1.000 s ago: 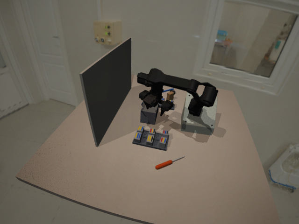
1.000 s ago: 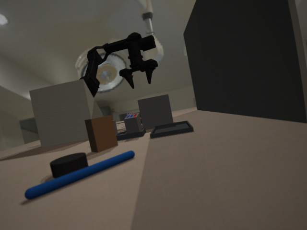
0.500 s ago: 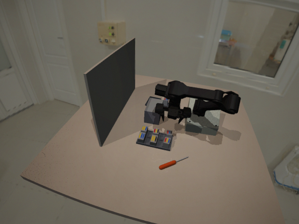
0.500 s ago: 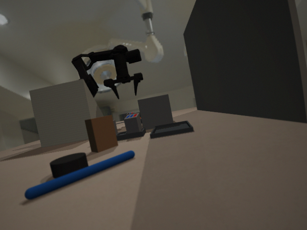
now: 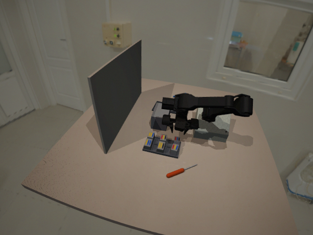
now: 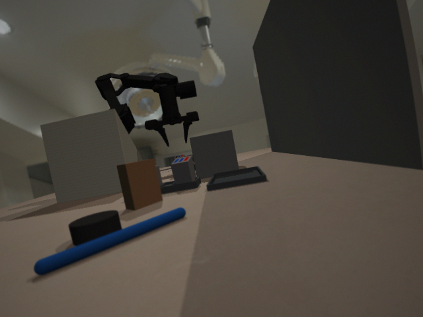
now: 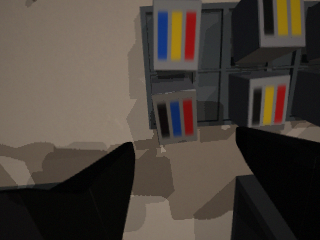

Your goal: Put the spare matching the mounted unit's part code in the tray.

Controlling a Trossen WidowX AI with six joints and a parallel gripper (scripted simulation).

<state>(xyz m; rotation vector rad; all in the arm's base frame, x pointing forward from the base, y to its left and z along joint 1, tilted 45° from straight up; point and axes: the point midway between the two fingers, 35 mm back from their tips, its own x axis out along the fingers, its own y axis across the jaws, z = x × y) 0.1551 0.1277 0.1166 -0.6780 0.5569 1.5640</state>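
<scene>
The mounted unit (image 5: pixel 161 111) (image 6: pixel 215 153) is a grey box; its printed code does not show now. A dark rack (image 5: pixel 161 153) holds several grey spares with three-stripe tops. The spare striped black, blue and red (image 5: pixel 176 138) (image 7: pixel 175 117) stands at a rack corner. Beside it are a spare striped blue, yellow and red (image 5: pixel 174 147) (image 7: pixel 176 35) and a spare striped black, yellow and red (image 5: pixel 163 137) (image 7: pixel 268 100). My gripper (image 5: pixel 178 132) (image 6: pixel 176 144) (image 7: pixel 184 141) is open and empty, above and just beside the black, blue and red spare. The dark tray (image 6: pixel 235 183) appears empty.
A tall dark panel (image 5: pixel 118 96) (image 6: pixel 334 78) stands beyond the unit. A pale box (image 6: pixel 82 156) stands by the arm. An orange screwdriver (image 5: pixel 175 173), a brown block (image 6: pixel 141 184), a black disc (image 6: pixel 95 226) and a blue rod (image 6: pixel 136 230) lie about. Another rack (image 6: pixel 184 185) holds spares.
</scene>
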